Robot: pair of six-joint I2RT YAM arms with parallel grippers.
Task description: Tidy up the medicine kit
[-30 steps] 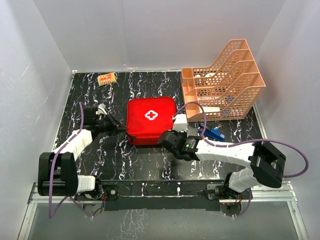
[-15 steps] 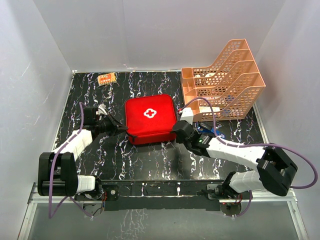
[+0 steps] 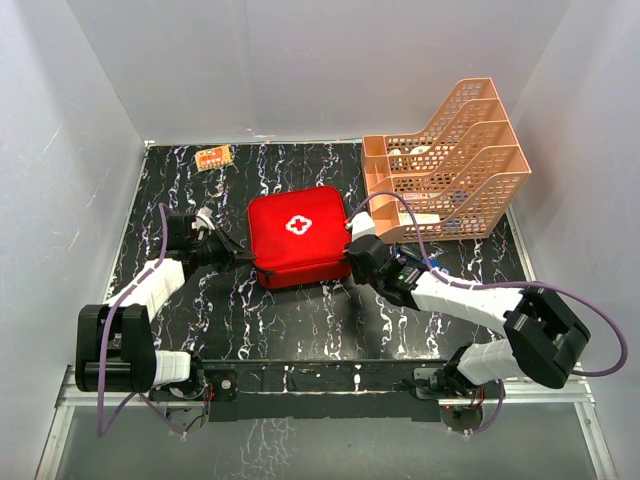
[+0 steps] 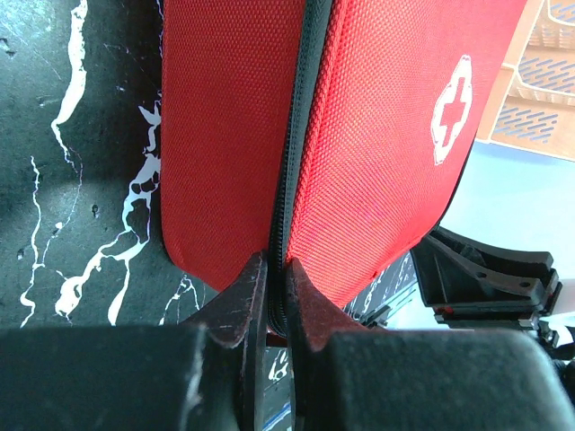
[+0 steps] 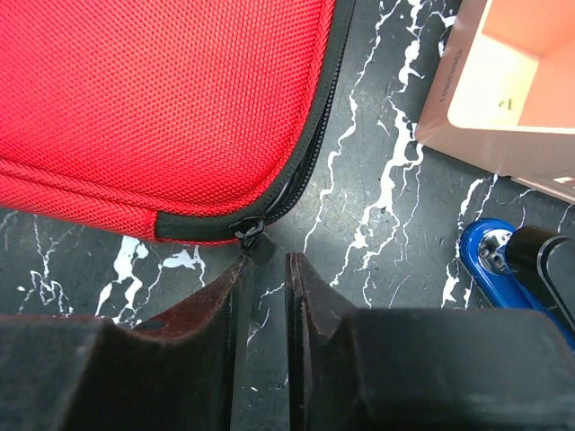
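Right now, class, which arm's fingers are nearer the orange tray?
Right. The right arm's fingers sit by the medicine kit, near the orange tray; the left arm's fingers pinch the kit's left side.

Robotics lab test cell: plain white walls [image 3: 300,60] enclose a black marbled table [image 3: 290,320], with a metal mounting rail [image 3: 300,398] along its near edge.

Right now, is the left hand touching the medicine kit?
Touching. The left wrist view shows the left hand pinched shut on the zipper seam at the edge of the red medicine kit, with no gap showing.
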